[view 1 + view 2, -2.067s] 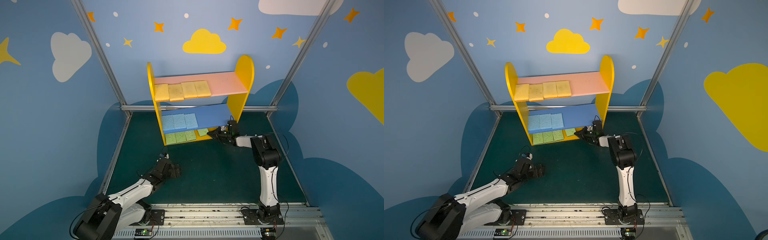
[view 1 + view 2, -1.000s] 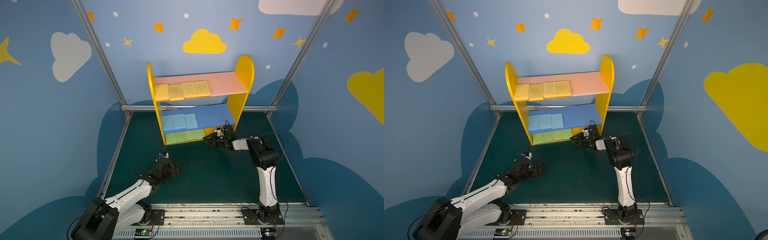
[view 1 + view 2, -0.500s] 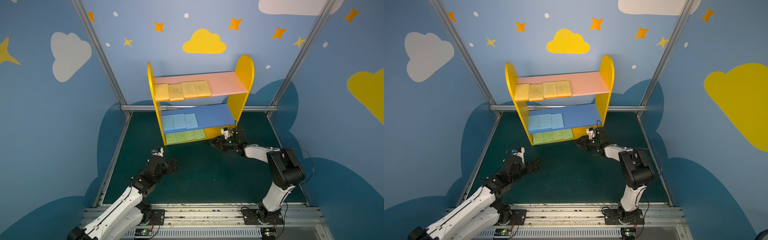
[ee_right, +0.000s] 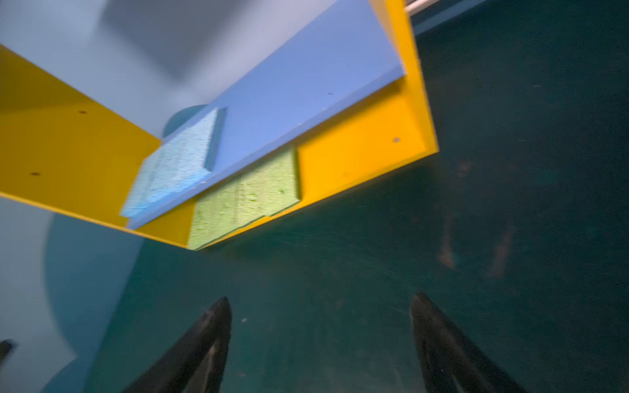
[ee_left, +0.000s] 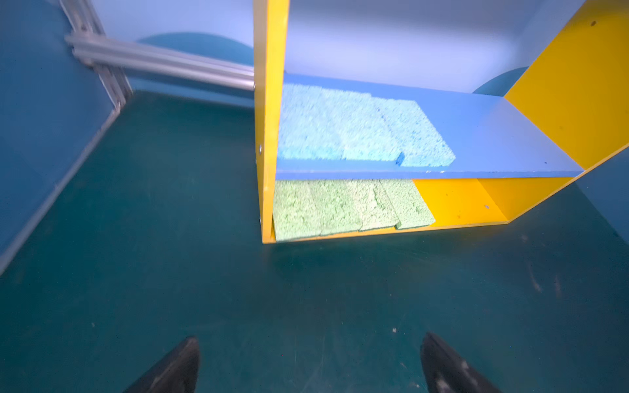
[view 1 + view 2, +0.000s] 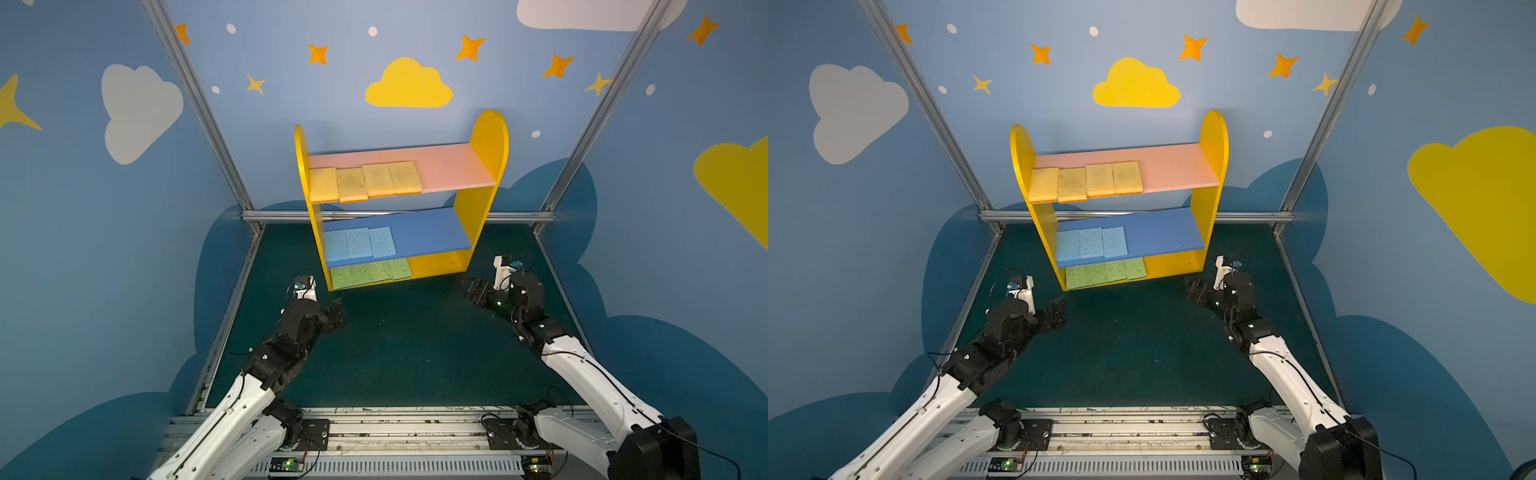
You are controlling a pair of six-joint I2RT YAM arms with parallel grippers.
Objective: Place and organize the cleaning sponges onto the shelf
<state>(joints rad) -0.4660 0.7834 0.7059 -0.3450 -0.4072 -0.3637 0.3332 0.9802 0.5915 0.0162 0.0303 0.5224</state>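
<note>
Nearest, the left gripper (image 5: 309, 340) hangs wide open, empty; the right gripper (image 4: 320, 299), open and empty too, has drawn back from the shelf (image 6: 488, 141) since a second ago; porous flat pads fill the shelf's left side: four green sponges (image 6: 371, 272) on the yellow base (image 6: 436, 264), three blue sponges (image 6: 359, 242) on the blue board (image 6: 428, 232), four yellow sponges (image 6: 365, 180) on the pink board (image 6: 453, 166); every long axis runs front to back.

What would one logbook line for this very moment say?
shelf: upright | yellow sponges: pink board | blue sponges: blue board | green sponges: yellow base | left pincer: open, empty | right pincer: open, empty
</note>
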